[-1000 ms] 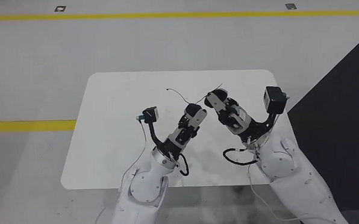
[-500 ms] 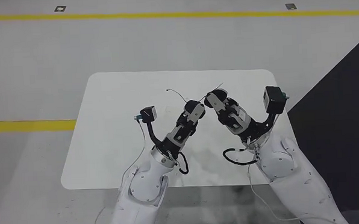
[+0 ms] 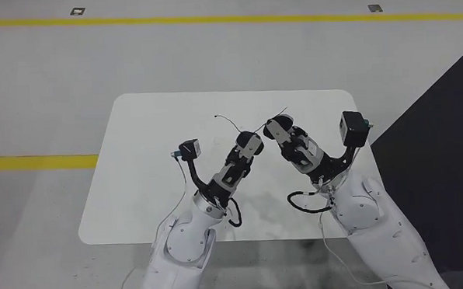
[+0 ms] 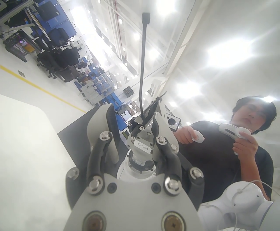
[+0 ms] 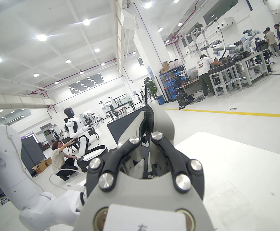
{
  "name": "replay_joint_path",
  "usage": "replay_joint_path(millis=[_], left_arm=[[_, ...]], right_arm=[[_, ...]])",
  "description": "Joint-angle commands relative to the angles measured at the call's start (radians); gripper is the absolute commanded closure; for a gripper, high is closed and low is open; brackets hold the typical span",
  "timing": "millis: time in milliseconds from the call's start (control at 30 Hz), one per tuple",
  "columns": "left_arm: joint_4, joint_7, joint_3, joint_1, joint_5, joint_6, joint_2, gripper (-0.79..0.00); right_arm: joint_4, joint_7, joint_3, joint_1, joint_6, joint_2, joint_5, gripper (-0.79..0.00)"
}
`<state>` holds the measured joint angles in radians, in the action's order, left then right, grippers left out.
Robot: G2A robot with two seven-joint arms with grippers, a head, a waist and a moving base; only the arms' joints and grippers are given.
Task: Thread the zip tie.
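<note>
— Any writing?
— Small white label (image 4: 143,147) with dark print, stuck at the base of the right gripper (image 4: 142,119). Another white label at the edge of the right wrist view, cut off.

— And the zip tie (image 4: 142,65)?
— Pinched in the right gripper (image 5: 147,107), fingers (image 5: 163,122) pressed together on the toothed strip. Rises from that pinch in a slight bow, square head at the free end. Thin end poking out past the fingertips in the right wrist view.

— And the left gripper (image 4: 134,109)?
— Partly open, one finger on either side of the right gripper's tip. Strip stands between them, touching neither as far as can be seen.

— Pose of the arms?
— Both forearms angled inward from the near edge of the table (image 3: 140,187). Tips nose to nose above its middle, left gripper (image 3: 251,138) just beside right gripper (image 3: 270,127).
</note>
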<state>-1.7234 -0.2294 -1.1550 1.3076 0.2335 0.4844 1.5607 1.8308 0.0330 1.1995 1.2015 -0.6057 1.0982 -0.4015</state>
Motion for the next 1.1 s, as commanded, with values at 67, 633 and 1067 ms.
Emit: replay_joint_path(millis=[67,633,1067], left_arm=[[-0.002,0.003,0.002,0.002,0.002,-0.002,-0.003,-0.314],[0.011,0.025,0.01,0.006,-0.026,0.008,-0.015,-0.246],[0.0,0.02,0.02,0.015,-0.048,0.029,-0.024,-0.169]], right_arm=[[0.0,0.0,0.0,0.0,0.0,0.0,0.0,0.0],[0.0,0.0,0.0,0.0,0.0,0.0,0.0,0.0],[0.0,0.0,0.0,0.0,0.0,0.0,0.0,0.0]])
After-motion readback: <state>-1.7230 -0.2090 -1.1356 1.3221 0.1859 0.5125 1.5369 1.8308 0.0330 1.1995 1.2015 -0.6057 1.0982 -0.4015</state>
